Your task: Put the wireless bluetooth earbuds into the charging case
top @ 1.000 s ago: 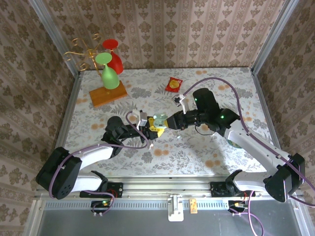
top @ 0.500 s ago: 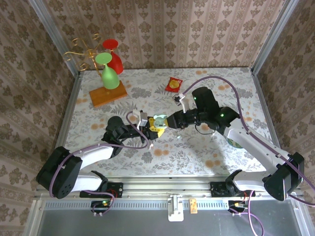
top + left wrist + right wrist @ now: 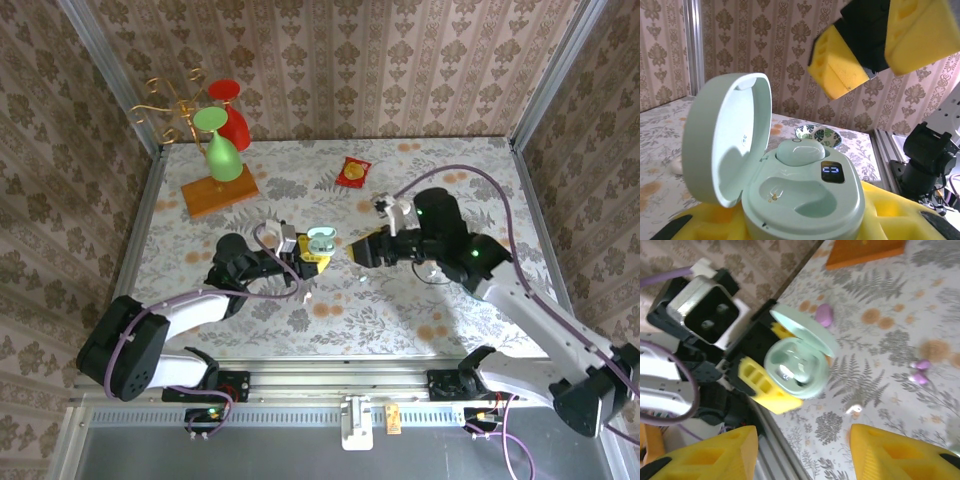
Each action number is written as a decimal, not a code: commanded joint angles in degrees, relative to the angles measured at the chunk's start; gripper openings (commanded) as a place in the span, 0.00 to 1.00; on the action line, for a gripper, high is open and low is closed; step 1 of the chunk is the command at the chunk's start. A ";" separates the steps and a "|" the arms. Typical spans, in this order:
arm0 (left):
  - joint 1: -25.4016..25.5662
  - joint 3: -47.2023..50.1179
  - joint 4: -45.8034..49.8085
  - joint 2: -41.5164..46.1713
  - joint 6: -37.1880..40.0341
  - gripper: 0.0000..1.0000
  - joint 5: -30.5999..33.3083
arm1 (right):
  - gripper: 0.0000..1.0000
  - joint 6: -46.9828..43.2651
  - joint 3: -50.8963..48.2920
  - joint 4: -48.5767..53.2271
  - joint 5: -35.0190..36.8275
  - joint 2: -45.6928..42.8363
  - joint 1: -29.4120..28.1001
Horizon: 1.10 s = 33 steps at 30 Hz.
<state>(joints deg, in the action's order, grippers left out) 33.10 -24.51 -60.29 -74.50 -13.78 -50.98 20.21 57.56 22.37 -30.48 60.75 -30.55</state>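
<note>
My left gripper (image 3: 314, 256) is shut on the mint-green charging case (image 3: 805, 195), holding it with the lid standing open at the left. One pale green earbud (image 3: 799, 151) sits in the far slot; the near slot (image 3: 790, 192) is empty. My right gripper (image 3: 364, 250) hangs open a little to the right of the case, nothing between its yellow fingers (image 3: 840, 65). From the right wrist the case (image 3: 795, 367) lies ahead of the open gripper (image 3: 805, 460). A white earbud (image 3: 854, 410) and two small lilac earbuds (image 3: 920, 371) lie loose on the table.
A larger lilac egg-shaped piece (image 3: 824, 315) lies just beyond the case. A wooden stand with a red and a green glass (image 3: 218, 150) stands at the back left, a red-and-yellow packet (image 3: 353, 171) at the back middle. A leaf-patterned bowl (image 3: 820, 135) sits past the case.
My right gripper has drawn back to the right, away from the case, and its jaws have opened. The left gripper keeps hold of the case.
</note>
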 commanded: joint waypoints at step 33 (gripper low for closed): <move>0.03 0.94 13.62 12.80 8.33 0.25 1.41 | 0.37 25.51 -14.76 -18.91 6.39 31.65 4.53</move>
<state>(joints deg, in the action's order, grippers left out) 32.71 -23.64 -46.37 -62.70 -6.76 -49.65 43.75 43.00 6.85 -22.87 91.39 -25.74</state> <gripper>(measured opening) 0.369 0.372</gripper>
